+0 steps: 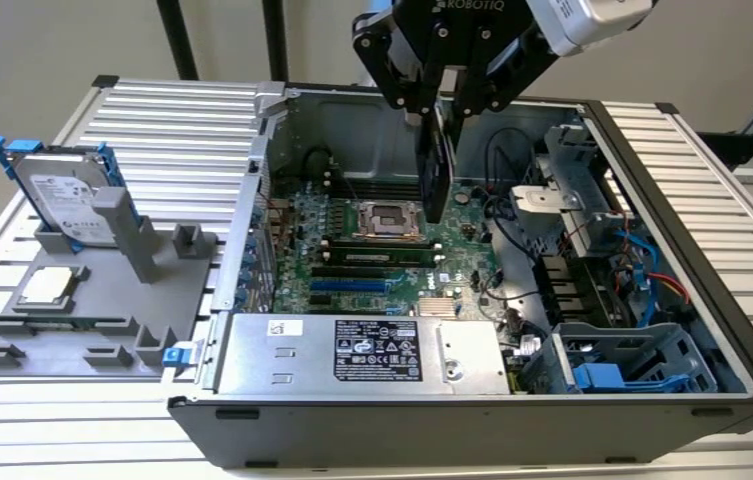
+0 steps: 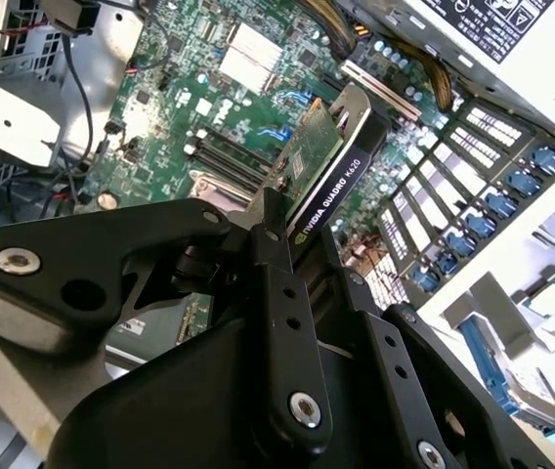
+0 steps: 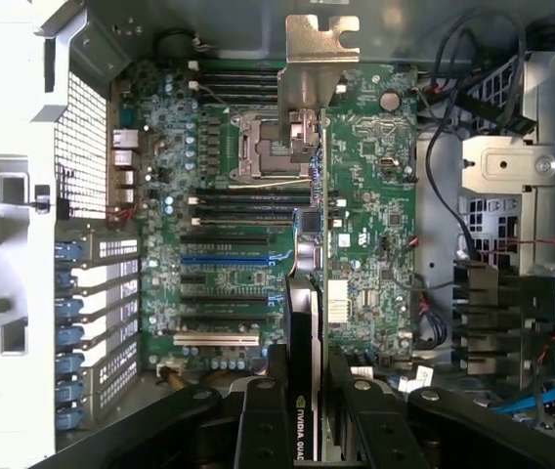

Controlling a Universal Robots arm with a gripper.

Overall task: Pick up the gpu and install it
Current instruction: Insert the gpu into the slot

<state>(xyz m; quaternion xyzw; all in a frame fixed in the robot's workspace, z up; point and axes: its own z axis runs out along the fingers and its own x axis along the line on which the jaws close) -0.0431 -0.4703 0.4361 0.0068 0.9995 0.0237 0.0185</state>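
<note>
The gpu hangs on edge above the motherboard inside the open computer case. My gripper is shut on its upper edge. In the second wrist view the gpu shows its green board face and a black edge, pinched by the gripper between black fingers. In the first wrist view the gpu is seen edge-on, with its silver end bracket at the far end, over the board beside the CPU socket. There the gripper clamps it. The card is clear of the slots.
Outside the case, on the exterior view's left, a grey fixture holds a silver hard drive in a blue frame and a small square CPU chip. Inside are a power supply, cables and a drive cage.
</note>
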